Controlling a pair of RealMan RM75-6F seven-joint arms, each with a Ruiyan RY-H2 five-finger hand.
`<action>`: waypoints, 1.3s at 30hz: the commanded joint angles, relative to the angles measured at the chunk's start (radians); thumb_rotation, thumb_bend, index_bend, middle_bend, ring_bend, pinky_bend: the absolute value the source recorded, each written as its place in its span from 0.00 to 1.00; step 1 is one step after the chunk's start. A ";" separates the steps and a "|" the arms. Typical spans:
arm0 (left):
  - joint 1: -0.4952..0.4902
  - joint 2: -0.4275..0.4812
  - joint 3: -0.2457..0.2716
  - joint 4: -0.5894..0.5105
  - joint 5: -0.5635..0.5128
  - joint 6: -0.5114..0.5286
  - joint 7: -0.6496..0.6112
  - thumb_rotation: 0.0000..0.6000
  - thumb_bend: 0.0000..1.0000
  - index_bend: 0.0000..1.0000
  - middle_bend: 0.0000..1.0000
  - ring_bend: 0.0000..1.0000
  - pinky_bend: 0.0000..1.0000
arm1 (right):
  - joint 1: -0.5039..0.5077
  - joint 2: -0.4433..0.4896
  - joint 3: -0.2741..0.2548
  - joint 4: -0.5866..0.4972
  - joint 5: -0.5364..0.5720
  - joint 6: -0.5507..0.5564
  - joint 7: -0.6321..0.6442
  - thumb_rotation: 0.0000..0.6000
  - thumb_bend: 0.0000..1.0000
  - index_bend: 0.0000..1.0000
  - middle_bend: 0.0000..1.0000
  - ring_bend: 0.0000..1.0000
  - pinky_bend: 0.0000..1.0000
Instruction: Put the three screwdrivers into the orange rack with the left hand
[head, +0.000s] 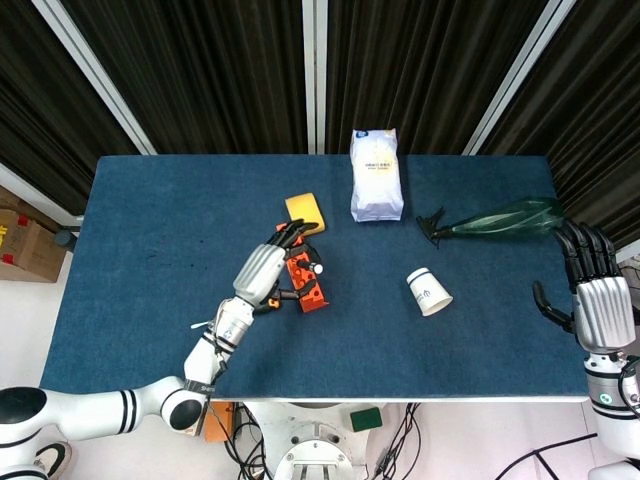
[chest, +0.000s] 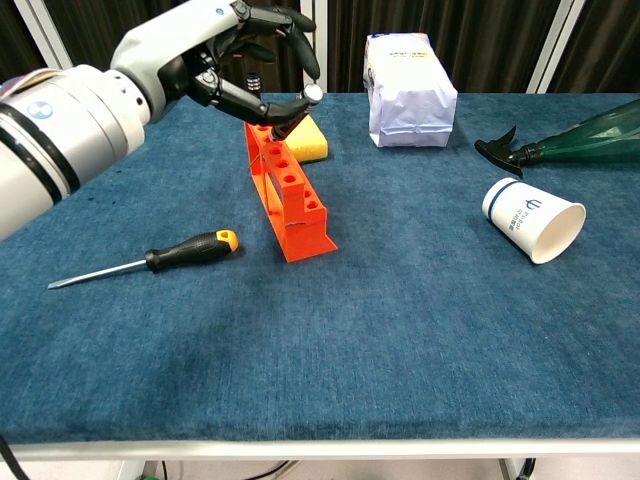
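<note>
**Left hand over the rack's far end, one screwdriver on the cloth**

Orange rack (chest: 288, 194) standing upright near mid-table, row of round holes along its top; those nearer the camera in the chest view showing empty. At its far end, a silver-capped screwdriver (chest: 305, 100) slanting down toward the rack, between the left hand's open thumb and fingers; whether its tip sits in a hole cannot be told. Left hand raised above that far end, fingers open round the tool, forearm reaching in from the near left. Black-and-orange screwdriver (chest: 151, 260) lying flat on the blue table (chest: 400, 330), near left of the rack and apart from it. Third screwdriver not made out. Paper cup (chest: 533, 219) tipped on its side to the right. Right hand (head: 600, 300) at the table's right edge, fingers spread, holding nothing.
</note>
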 joint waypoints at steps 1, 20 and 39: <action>-0.005 -0.004 -0.001 0.009 -0.002 -0.003 0.006 1.00 0.30 0.45 0.10 0.01 0.11 | 0.000 0.000 0.001 0.000 0.000 0.000 0.000 1.00 0.41 0.00 0.00 0.00 0.00; -0.031 -0.019 0.010 0.070 0.010 -0.010 0.046 1.00 0.30 0.49 0.10 0.00 0.08 | 0.005 -0.004 0.000 0.011 0.010 -0.016 0.005 1.00 0.41 0.00 0.00 0.00 0.00; -0.039 -0.018 0.003 0.084 -0.012 -0.018 0.047 1.00 0.30 0.49 0.10 0.00 0.08 | 0.007 -0.010 0.003 0.033 0.023 -0.023 0.026 1.00 0.40 0.00 0.00 0.00 0.00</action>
